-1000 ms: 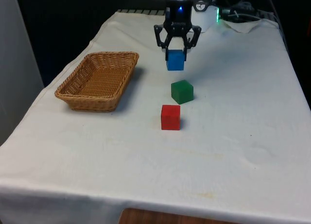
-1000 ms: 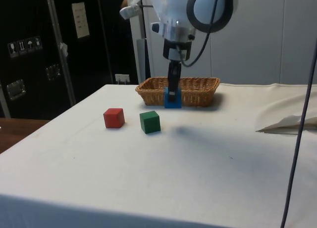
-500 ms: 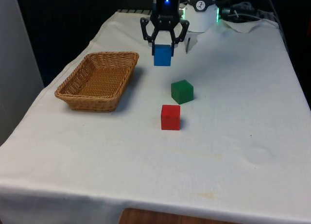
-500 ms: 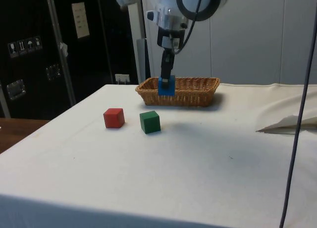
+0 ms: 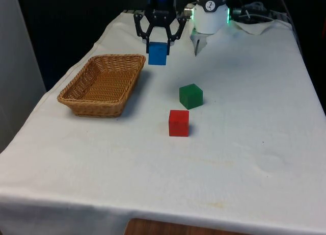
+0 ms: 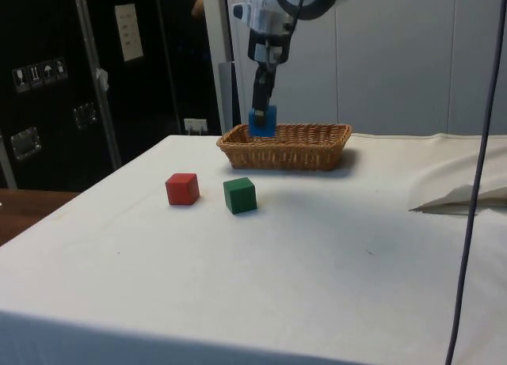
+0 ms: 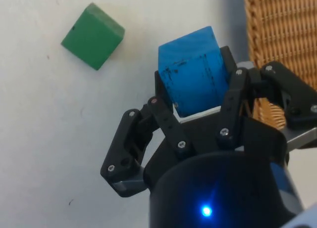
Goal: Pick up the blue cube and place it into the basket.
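My gripper (image 5: 157,45) is shut on the blue cube (image 5: 157,54) and holds it in the air, just off the far right corner of the wicker basket (image 5: 102,83) as the front view has it. In the side view the blue cube (image 6: 263,120) hangs higher than the near rim of the basket (image 6: 287,146). The wrist view has the cube (image 7: 194,76) clamped between the black fingers (image 7: 163,119), with the basket's (image 7: 277,35) woven rim close beside it.
A green cube (image 5: 191,96) and a red cube (image 5: 179,123) sit on the white cloth to the front view's right of the basket. The green cube (image 7: 92,36) lies on the cloth below the gripper. Crumpled cloth (image 6: 463,197) lies at the far side.
The gripper has carried the blue cube upward and toward the front view's left, from above the green cube to the basket's edge. The red and green cubes have stayed put.
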Tool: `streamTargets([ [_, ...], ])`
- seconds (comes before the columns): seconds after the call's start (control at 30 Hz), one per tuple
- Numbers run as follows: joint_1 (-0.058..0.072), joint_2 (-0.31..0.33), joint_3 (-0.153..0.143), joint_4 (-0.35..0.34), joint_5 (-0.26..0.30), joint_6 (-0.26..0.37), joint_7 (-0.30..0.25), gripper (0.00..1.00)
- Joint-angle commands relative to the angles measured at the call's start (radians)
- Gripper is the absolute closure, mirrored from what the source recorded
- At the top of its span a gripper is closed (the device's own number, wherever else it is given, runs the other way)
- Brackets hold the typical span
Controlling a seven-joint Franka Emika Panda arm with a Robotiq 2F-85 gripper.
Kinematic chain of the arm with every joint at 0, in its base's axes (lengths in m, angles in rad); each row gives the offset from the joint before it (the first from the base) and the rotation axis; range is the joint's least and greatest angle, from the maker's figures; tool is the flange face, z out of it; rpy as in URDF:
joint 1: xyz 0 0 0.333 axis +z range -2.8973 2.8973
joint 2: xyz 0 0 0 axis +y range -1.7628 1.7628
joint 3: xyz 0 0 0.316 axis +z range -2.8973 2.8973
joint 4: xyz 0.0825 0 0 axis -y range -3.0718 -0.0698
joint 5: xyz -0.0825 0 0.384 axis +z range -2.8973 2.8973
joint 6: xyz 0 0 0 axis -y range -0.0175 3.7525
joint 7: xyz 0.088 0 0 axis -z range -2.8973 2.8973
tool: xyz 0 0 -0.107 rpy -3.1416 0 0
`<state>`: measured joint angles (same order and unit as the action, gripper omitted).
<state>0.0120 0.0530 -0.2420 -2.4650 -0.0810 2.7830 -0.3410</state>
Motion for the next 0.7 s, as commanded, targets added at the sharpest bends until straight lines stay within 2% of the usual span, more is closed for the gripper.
streamTargets([
  [0.0, -0.002, -0.006, 0.004, 0.005, 0.029, -0.015, -0.023, 1.0],
  [0.2, -0.001, -0.015, -0.012, 0.033, 0.037, -0.043, -0.028, 1.0],
  [0.23, 0.0, -0.003, -0.017, 0.034, 0.008, -0.027, -0.005, 1.0],
  [0.27, -0.001, -0.016, -0.014, 0.038, 0.04, -0.048, -0.03, 1.0],
  [0.3, -0.001, -0.019, -0.017, 0.049, 0.047, -0.058, -0.035, 1.0],
  [0.43, -0.001, -0.026, -0.025, 0.068, 0.057, -0.081, -0.04, 1.0],
  [0.47, -0.001, -0.018, -0.029, 0.065, 0.034, -0.066, -0.023, 1.0],
  [0.5, -0.001, -0.03, -0.029, 0.077, 0.062, -0.092, -0.043, 1.0],
  [0.67, -0.002, -0.036, -0.038, 0.1, 0.067, -0.117, -0.043, 1.0],
])
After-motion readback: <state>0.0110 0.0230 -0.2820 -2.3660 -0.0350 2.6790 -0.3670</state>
